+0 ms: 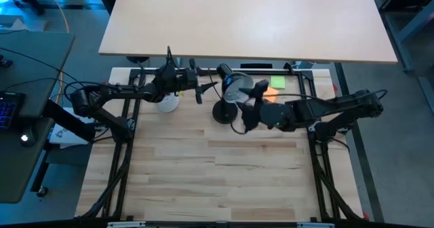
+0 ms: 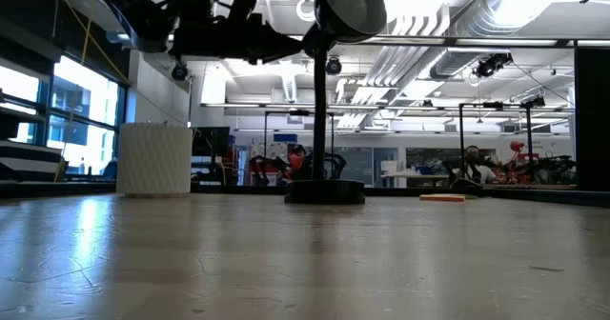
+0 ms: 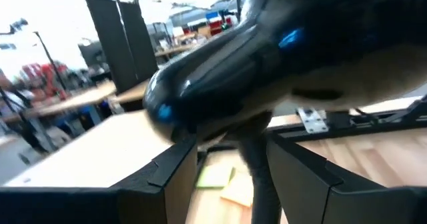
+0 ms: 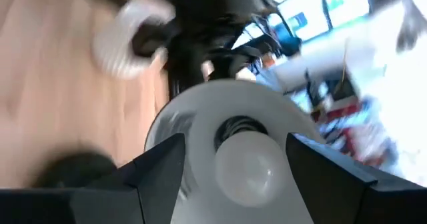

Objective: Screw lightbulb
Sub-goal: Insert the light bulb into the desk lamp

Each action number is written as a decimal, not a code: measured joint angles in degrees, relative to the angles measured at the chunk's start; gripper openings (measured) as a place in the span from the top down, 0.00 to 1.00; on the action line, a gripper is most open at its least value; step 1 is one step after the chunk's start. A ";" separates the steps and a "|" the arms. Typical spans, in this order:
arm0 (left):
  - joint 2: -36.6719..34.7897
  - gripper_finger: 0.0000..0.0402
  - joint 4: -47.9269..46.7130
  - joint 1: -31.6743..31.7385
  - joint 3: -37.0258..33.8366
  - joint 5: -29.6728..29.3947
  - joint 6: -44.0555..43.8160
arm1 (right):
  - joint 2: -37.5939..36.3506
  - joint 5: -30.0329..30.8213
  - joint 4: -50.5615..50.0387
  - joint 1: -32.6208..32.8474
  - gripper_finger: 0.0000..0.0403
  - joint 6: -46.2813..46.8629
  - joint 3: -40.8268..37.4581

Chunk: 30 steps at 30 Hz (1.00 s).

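While the lightbulb [image 4: 245, 165] sits in the lamp head [image 4: 227, 111] socket, our right hand [image 4: 230, 184] stands open around it, not gripping; we should close gently and turn straight. Left hand [image 3: 230, 177] moves beside the lamp neck [image 3: 257, 164], part open, not holding it.

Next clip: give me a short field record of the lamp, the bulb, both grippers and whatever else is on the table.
lamp: black desk lamp, round base on the table, head raised
lightbulb: lightbulb sits in the lamp shade, base at the socket
left gripper: left gripper in the air just left of the lamp, short of its stem
right gripper: right gripper at the shade's mouth, fingers either side of the bulb
other items: white ribbed cup; green and orange pads
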 joint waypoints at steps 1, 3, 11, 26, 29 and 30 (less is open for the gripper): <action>0.00 0.56 -0.48 1.04 0.00 1.35 -1.09 | 0.17 0.07 -1.71 0.35 0.36 -3.65 0.00; 0.00 0.56 -0.77 3.58 0.00 4.10 -3.95 | 0.80 0.87 -3.88 0.90 0.36 -9.71 -0.02; 0.00 0.56 -0.38 12.73 0.00 18.34 -10.49 | 1.83 4.56 -3.92 -0.48 0.36 -19.18 0.00; 12.62 0.63 1.67 14.10 11.79 18.73 -13.38 | 1.85 6.74 -4.22 -4.16 0.36 -35.22 0.00; 16.51 0.65 1.61 14.34 14.58 19.00 -13.42 | 1.86 7.42 -4.76 -4.59 0.36 -35.22 0.00; 17.58 0.65 1.61 14.36 15.20 19.97 -13.46 | 1.97 7.32 -5.17 -4.64 0.36 -35.22 0.00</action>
